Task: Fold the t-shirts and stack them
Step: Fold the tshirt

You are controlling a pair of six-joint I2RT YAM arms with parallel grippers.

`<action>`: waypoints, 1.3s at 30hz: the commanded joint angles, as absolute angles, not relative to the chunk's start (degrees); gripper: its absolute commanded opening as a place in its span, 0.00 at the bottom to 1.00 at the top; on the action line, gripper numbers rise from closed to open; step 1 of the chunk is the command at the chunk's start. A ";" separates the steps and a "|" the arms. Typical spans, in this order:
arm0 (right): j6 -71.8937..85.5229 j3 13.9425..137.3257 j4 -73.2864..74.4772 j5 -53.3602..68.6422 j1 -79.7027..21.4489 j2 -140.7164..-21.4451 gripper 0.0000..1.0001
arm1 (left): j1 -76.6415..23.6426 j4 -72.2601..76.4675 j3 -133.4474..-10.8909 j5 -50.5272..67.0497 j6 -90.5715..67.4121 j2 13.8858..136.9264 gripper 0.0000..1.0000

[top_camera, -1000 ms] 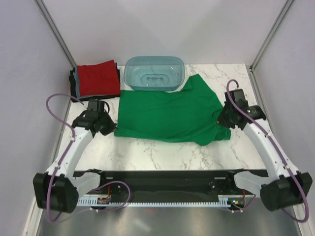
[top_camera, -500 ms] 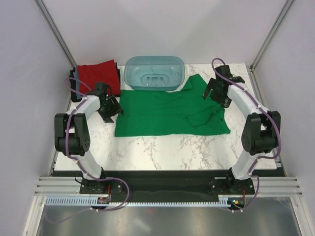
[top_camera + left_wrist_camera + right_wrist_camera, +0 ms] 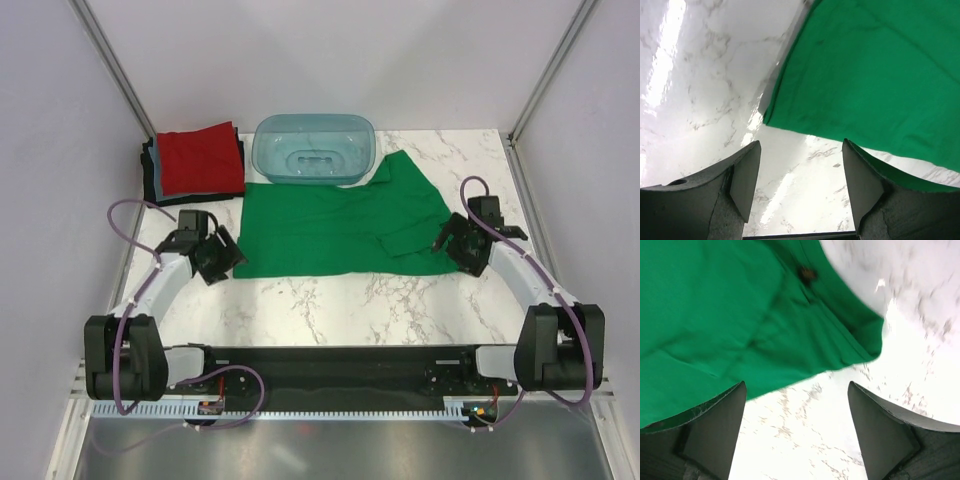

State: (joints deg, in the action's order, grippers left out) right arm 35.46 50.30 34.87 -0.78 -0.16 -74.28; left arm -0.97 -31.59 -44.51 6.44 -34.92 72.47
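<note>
A bright green t-shirt point(image 3: 330, 225) lies spread on the marble table, its right side folded in over itself. My left gripper point(image 3: 222, 262) hovers open at the shirt's near left corner. In the left wrist view the left gripper point(image 3: 801, 150) has only marble between its fingers, and the green t-shirt point(image 3: 880, 70) starts just beyond them. My right gripper point(image 3: 452, 246) is open at the near right corner. The right wrist view shows the right gripper point(image 3: 796, 387) empty over marble, just short of the green t-shirt's edge point(image 3: 730, 305). Folded t-shirts are stacked at the back left, a red one point(image 3: 200, 160) on top and dark ones point(image 3: 150, 178) beneath.
A translucent teal tub point(image 3: 313, 148) stands at the back centre, touching the green shirt's far edge. Bare marble table point(image 3: 330, 310) runs between the shirt and the arm bases. Grey walls close in the left, right and back sides.
Both grippers went from shut to open and let go of the green shirt. Its right side now lies folded inward. Both arms swung back, then returned to the shirt's near corners.
</note>
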 commanded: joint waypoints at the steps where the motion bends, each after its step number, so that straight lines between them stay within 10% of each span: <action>1: 36.56 44.93 28.31 1.93 1.22 -74.88 0.88 | -0.62 -24.54 -37.99 8.26 -38.58 69.70 0.73; 19: 34.54 42.98 21.18 2.38 6.94 -84.99 0.65 | -0.62 -14.06 -34.63 7.56 -40.87 79.62 0.65; 22: 34.19 43.42 21.27 1.85 6.94 -85.17 0.49 | -0.70 -13.45 -35.42 7.65 -41.13 81.56 0.52; 27: 33.58 45.69 22.23 2.63 6.94 -85.25 0.01 | -0.79 -13.44 -38.48 10.63 -40.70 82.71 0.02; 39: 35.07 54.01 40.08 1.38 8.87 -68.30 0.00 | 3.69 -38.49 -52.32 4.39 -34.80 65.14 0.02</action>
